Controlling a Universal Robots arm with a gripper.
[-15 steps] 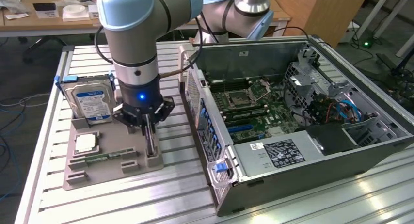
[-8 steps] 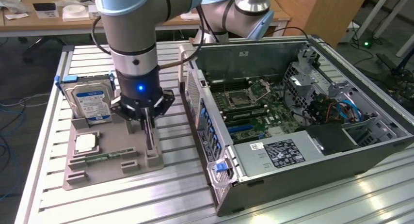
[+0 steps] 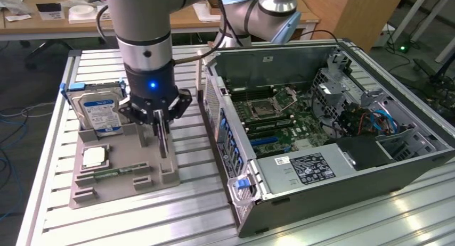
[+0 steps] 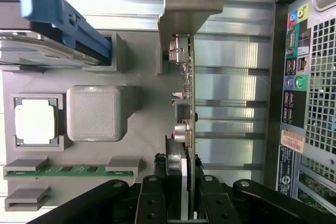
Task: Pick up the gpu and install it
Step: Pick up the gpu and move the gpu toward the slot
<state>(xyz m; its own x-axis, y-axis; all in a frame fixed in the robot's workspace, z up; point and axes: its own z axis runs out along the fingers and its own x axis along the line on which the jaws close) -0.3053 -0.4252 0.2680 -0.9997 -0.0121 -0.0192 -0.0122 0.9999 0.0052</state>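
The gpu [image 3: 163, 142] is a thin dark card held on edge above the grey holder [image 3: 121, 187], at the side nearest the computer case [image 3: 320, 166]. My gripper [image 3: 161, 123] reaches straight down onto its upper edge. In the wrist view the gpu [image 4: 187, 93] runs edge-on away from the gripper [image 4: 178, 203], with a silver bracket [image 4: 184, 3] at its far end. The black fingers [image 4: 152, 203] press against both faces of the card, so the gripper is shut on it. The card's lower edge looks raised above the holder.
A silver hard drive [image 3: 99, 110] with blue rails stands in the holder at the exterior view's left. A processor [image 3: 95, 156] and a green memory stick [image 3: 114, 171] lie beside it. The open case shows its motherboard [image 3: 277, 118]. All stand on a slatted metal table [image 3: 178, 214].
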